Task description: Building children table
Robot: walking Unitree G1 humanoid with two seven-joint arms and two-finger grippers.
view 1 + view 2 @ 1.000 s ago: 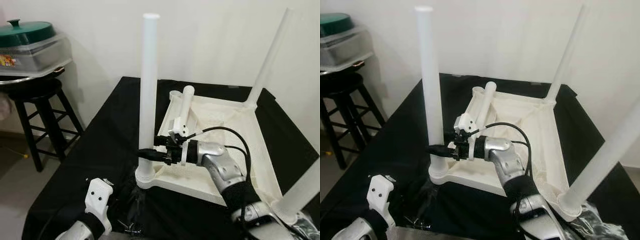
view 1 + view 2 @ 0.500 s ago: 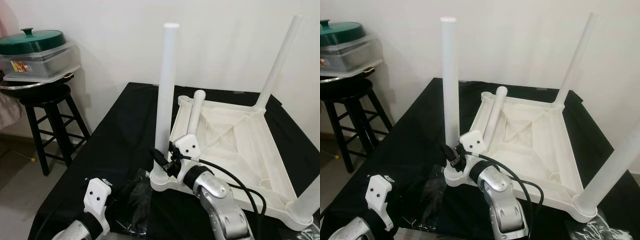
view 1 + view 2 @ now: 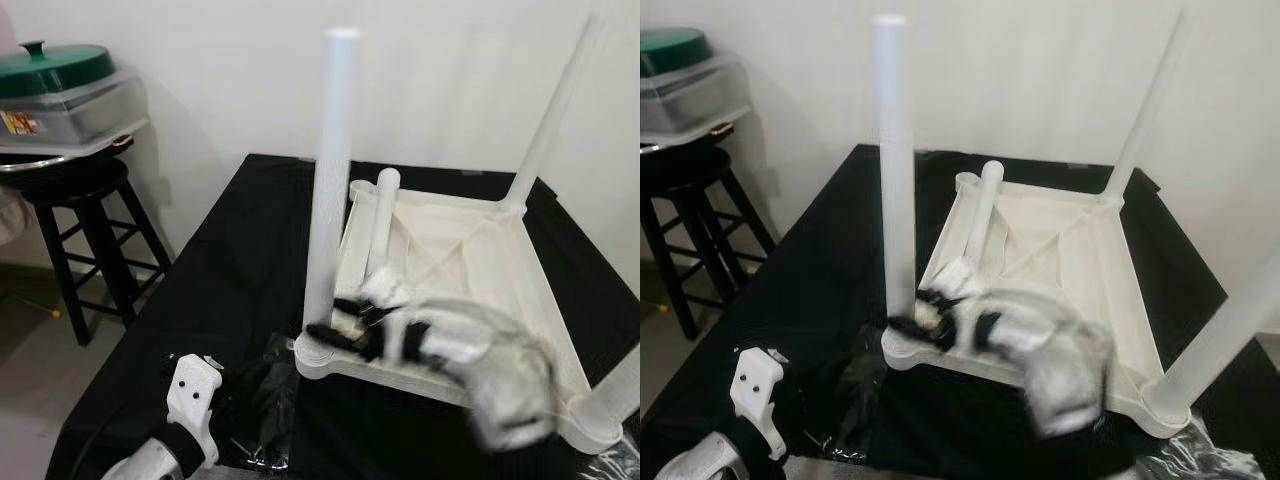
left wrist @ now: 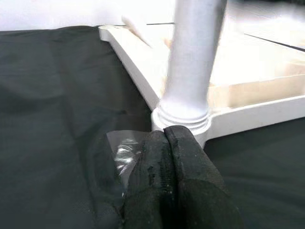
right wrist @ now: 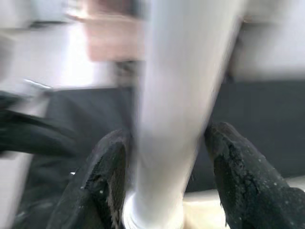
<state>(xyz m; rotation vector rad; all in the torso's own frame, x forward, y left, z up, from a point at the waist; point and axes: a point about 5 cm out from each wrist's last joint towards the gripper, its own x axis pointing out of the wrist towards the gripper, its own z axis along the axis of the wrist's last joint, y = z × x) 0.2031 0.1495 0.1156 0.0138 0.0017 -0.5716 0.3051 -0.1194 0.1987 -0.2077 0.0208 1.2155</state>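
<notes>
**Leg between the right jaws**

An upturned white table (image 3: 470,270) lies on a black cloth (image 3: 230,260). Its near-left leg (image 3: 328,190) stands upright in the corner socket. The right gripper (image 5: 164,186), blurred, reaches in from 4 o'clock of the leg's base; its jaws stand apart with the leg between them, contact unclear. The left gripper (image 4: 169,191), jaws together, rests at 7 o'clock beside crinkled plastic wrap (image 4: 121,152).

Black-draped table (image 3: 235,250) carrying an upturned white children's table (image 3: 480,262), clear plastic wrap (image 3: 262,385) beside the left gripper (image 4: 169,157).
</notes>
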